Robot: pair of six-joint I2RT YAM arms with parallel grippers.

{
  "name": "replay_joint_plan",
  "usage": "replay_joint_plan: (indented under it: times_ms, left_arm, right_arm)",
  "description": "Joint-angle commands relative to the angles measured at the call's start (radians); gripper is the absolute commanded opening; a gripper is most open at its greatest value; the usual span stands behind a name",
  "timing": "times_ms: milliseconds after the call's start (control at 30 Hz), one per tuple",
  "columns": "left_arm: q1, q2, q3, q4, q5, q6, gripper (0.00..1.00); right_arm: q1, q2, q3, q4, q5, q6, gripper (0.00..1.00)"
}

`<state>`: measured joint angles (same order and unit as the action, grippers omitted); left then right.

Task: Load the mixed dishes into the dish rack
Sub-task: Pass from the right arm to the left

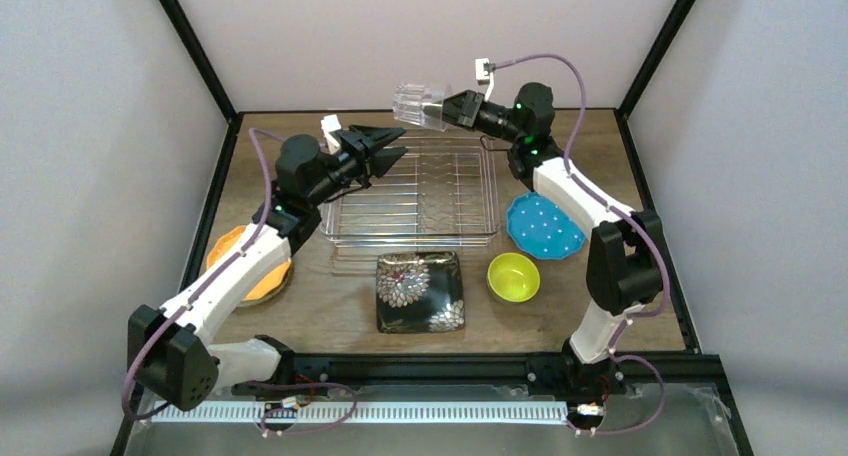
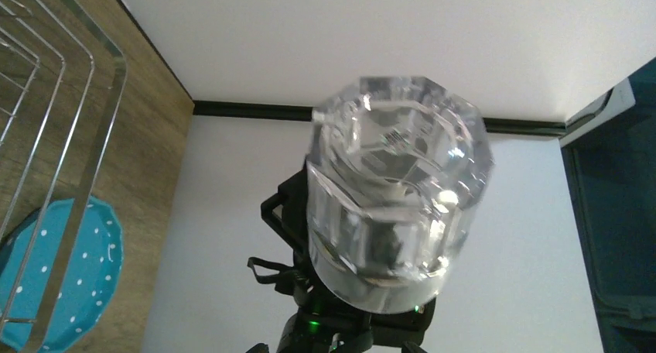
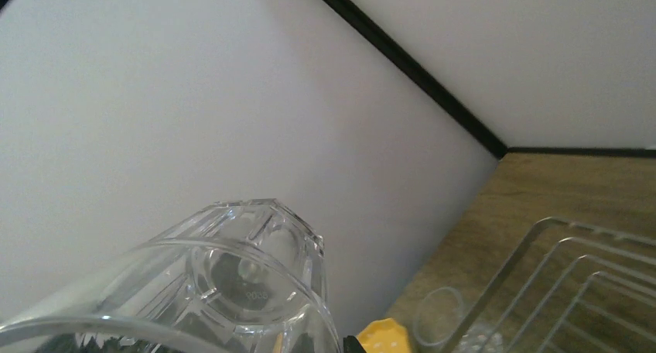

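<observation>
Right gripper (image 1: pixel 447 109) clamped on clear glass cup (image 1: pixel 418 104), airborne above far edge of dish rack (image 1: pixel 410 238). Left gripper (image 1: pixel 390 148) jaws apart over rack's left side. No dish visibly racked. Orange plate (image 1: pixel 245 266), black floral plate (image 1: pixel 420 292), yellow-green bowl (image 1: pixel 513 277), blue plate (image 1: pixel 543 226) sit on worktop (image 1: pixel 330 306).

The left hand (image 1: pixel 385 148) gapes wide. The right hand (image 1: pixel 447 107), raised by the desk's (image 1: pixel 330 311) far edge, clamps a glass cup (image 1: pixel 416 104).
</observation>
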<state>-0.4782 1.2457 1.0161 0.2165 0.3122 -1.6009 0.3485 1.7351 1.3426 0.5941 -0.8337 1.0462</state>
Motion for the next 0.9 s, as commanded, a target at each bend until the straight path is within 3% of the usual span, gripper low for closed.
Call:
replay_joint_plan:
  times_ms: [0,467,733,867]
  left_arm:
    - [-0.001,-0.031,0.051,-0.050,0.005,0.025,1.00]
    - [-0.002,-0.024,0.171,-0.161,0.005,0.081,1.00]
    - [-0.002,0.088,0.423,-0.345,0.002,0.417,1.00]
    - [-0.014,0.178,0.595,-0.517,-0.058,0.641,1.00]
  right_arm:
    - [0.001,0.015,0.098,-0.201,0.068,-0.275,0.01]
    - [0.019,-0.043,0.301,-0.480,0.384,-0.828,0.01]
    - [0.118,-0.059,0.389,-0.622,0.657,-1.086,0.01]
    - [0.167,-0.053,0.427,-0.675,0.786,-1.162,0.01]
